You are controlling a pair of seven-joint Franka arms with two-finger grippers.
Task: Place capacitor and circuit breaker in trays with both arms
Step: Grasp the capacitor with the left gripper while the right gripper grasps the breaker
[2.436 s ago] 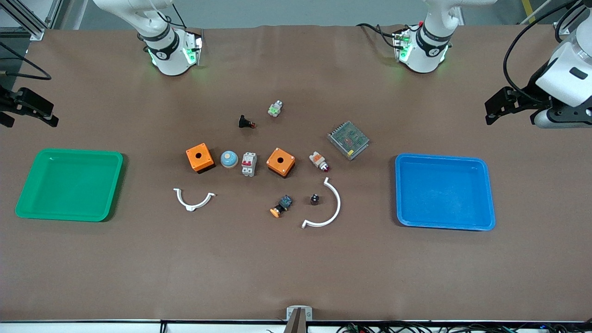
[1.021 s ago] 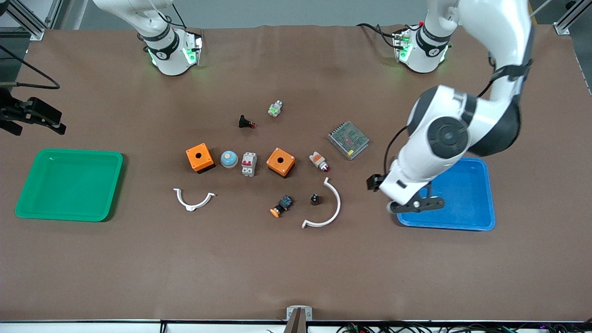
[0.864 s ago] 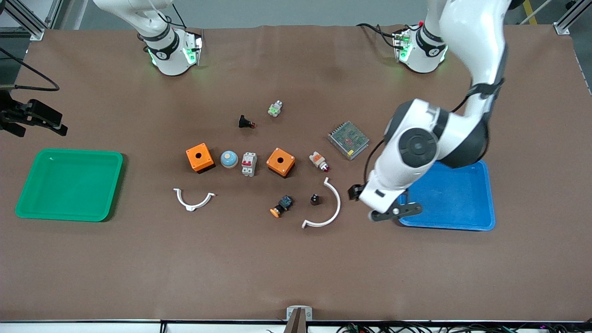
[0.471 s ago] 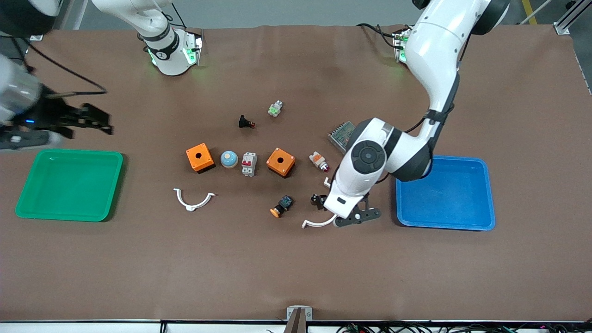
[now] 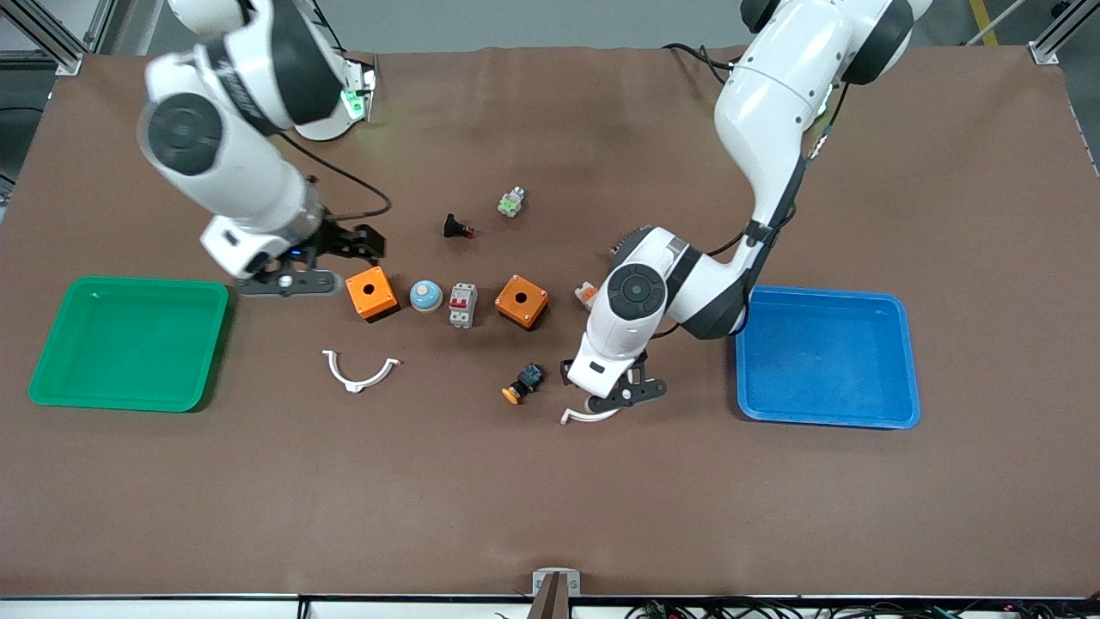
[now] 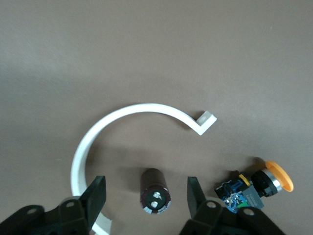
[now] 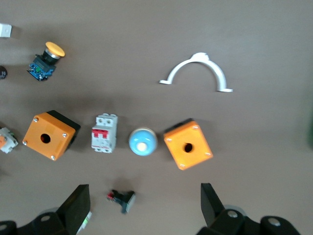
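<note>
The capacitor (image 6: 155, 191), a tiny black cylinder with a silvery end, lies inside a white curved clip (image 6: 124, 115). My left gripper (image 6: 146, 184) is open and above it, not yet around it, not touching. In the front view the left gripper (image 5: 591, 380) hides the capacitor. The circuit breaker (image 5: 462, 304), a white-grey block with red levers, sits between a blue dome (image 5: 425, 295) and an orange box (image 5: 521, 301); it also shows in the right wrist view (image 7: 104, 133). My right gripper (image 5: 357, 245) is open and empty over the table beside the other orange box (image 5: 371, 292).
A green tray (image 5: 215, 344) lies at the right arm's end, a blue tray (image 5: 743, 361) at the left arm's end. An orange-capped button (image 5: 522, 384), a second white clip (image 5: 359, 372), a black push-button (image 5: 457, 227) and a green-white part (image 5: 510, 202) lie around the middle.
The left arm swung in from the blue tray's end and came down to above the capacitor. The right arm swept in from the green tray's end to beside the orange box.
</note>
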